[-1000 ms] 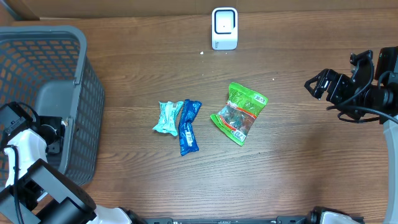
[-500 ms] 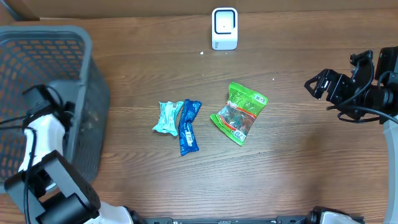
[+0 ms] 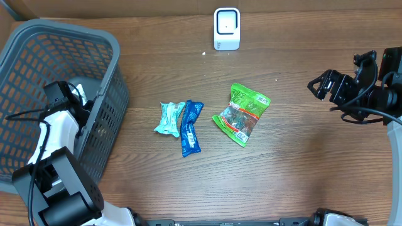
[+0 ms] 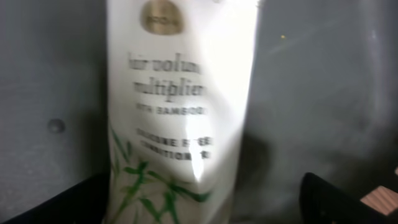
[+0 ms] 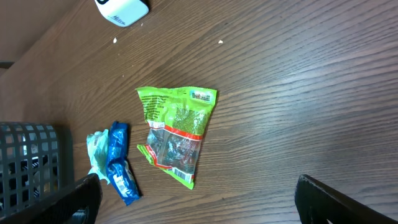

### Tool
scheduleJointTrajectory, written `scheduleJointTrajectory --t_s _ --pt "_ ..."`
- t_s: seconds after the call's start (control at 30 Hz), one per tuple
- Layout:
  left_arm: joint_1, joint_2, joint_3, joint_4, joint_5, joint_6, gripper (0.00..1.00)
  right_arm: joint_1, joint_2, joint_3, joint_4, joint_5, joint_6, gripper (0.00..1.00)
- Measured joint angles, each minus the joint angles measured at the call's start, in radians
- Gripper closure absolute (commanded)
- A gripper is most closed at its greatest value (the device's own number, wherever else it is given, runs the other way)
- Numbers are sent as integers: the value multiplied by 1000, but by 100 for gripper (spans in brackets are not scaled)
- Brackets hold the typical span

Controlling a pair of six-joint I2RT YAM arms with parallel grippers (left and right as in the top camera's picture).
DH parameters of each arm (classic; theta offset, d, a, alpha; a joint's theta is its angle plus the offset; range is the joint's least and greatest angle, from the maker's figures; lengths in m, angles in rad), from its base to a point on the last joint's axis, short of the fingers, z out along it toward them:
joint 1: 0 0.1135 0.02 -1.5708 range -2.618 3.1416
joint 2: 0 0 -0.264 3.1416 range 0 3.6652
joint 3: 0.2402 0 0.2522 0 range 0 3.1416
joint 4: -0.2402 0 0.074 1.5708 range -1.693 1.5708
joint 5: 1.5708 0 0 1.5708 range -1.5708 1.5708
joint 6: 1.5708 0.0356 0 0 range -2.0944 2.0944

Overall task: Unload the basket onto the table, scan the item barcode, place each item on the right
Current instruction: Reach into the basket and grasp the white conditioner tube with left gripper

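Left wrist view: left fingers (image 4: 348, 199) spread either side of the white tube (image 4: 180, 106), seemingly loose, inside the basket (image 3: 107, 119) at 9 o'clock; right fingers (image 5: 354, 205) spread at 3. Withdrawing could snag the mesh, dragging the basket.

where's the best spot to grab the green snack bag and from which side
Probably the thin sealed end nearest the open right gripper. The green snack bag lies flat and tilted on the table, so come down from above on its right side and pinch that edge. Its middle holds the contents, and the blue wrapper lies apart on its left.
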Motion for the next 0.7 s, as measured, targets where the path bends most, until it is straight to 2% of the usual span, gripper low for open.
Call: scheduleJointTrajectory --t_s 0.07,0.17,0.3,0.47,0.7 --pt "0 1 -3 3 -19 -6 53 0 0 0 0 0 0 0" --pt "6 5 -10 4 -41 -17 80 0 0 0 0 0 0 0" --pt "8 4 -8 0 -33 -27 96 0 0 0 0 0 0 0" --pt "8 16 56 -114 -31 -26 96 0 0 0 0 0 0 0" --pt "6 48 327 -497 -42 44 96 0 0 0 0 0 0 0"
